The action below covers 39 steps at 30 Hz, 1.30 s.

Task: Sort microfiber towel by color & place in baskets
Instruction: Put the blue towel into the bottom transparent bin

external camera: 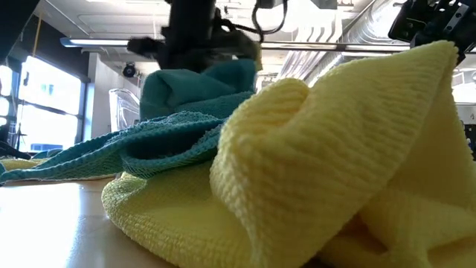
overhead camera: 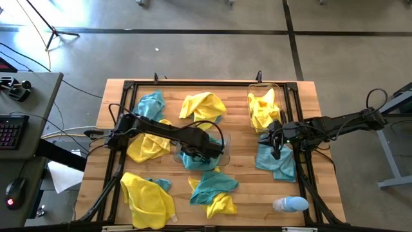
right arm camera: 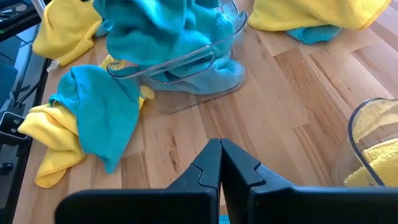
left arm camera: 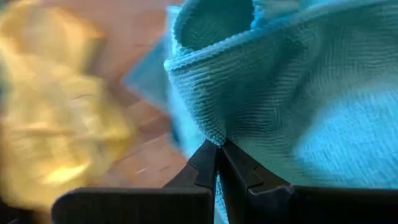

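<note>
A clear basket [overhead camera: 226, 138] at mid-table holds teal towels; in the right wrist view this basket [right arm camera: 208, 59] shows teal cloth heaped above its rim. My left gripper [overhead camera: 207, 151] is over it, shut on a teal towel [left arm camera: 280, 93]. A second clear basket [overhead camera: 252, 96] at the far right holds yellow towels [overhead camera: 265, 108]. My right gripper [overhead camera: 277, 149] hangs shut and bare [right arm camera: 220, 149] over a teal towel [overhead camera: 275, 162] lying flat on the wood. My left gripper pinches the teal towel at its stitched edge [left arm camera: 213, 132] between the two fingertips. The fingers come from above, pointing steeply down. The cloth bunches below them over the mid-table basket, slack; one layer or several, I cannot tell.
Loose towels lie about: yellow [overhead camera: 203, 106] and teal [overhead camera: 151, 103] at the far side, yellow [overhead camera: 145, 147] at left, yellow [overhead camera: 148, 201] and a teal-yellow heap [overhead camera: 214, 190] near the front. A pale bottle [overhead camera: 290, 205] lies at the near right. A black frame [overhead camera: 193, 84] rims the table.
</note>
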### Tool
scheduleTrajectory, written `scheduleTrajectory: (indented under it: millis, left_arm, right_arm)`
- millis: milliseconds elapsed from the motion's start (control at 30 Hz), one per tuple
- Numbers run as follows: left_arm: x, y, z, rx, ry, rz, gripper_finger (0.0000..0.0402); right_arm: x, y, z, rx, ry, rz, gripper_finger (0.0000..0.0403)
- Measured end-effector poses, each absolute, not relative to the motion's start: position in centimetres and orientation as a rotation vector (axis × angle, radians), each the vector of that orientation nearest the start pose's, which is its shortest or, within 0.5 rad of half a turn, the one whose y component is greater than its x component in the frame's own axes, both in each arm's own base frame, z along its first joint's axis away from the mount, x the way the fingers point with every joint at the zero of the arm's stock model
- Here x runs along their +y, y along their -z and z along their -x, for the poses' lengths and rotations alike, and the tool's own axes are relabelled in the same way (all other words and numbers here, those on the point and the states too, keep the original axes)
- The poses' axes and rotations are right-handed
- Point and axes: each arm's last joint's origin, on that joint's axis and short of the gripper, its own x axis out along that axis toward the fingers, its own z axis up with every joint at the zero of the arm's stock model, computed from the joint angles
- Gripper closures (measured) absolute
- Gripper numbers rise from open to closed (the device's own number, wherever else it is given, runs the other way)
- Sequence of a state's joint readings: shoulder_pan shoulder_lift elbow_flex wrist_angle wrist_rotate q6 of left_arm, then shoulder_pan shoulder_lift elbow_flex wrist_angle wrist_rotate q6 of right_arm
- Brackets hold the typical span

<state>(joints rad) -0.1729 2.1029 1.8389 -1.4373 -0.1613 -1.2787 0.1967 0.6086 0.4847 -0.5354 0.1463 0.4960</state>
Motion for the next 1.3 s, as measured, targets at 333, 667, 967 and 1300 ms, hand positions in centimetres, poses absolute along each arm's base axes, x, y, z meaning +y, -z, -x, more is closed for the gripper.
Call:
scheduleTrajectory:
  millis: [333,667,967,1300]
  left_arm:
    - [-4.1,-19.8,-38.1,1.33,-1.079,0.768,0.0401]
    - [-3.3,-18.3,-38.8,1.24,-1.055,0.777,0.0401]
    - [-3.3,-18.8,-38.7,1.225,-1.054,0.773,0.04]
    - [-3.3,-20.9,-38.4,1.168,-1.018,0.806,0.04]
  right_arm:
    - [2.1,-22.5,-12.8,0.644,0.112,-0.363,0.0403]
    - [2.1,-22.5,-12.8,0.645,0.113,-0.366,0.0403]
    - [2.1,-22.5,-12.8,0.644,0.113,-0.366,0.0403]
    - [2.1,-22.5,-12.9,0.643,0.113,-0.367,0.0403]
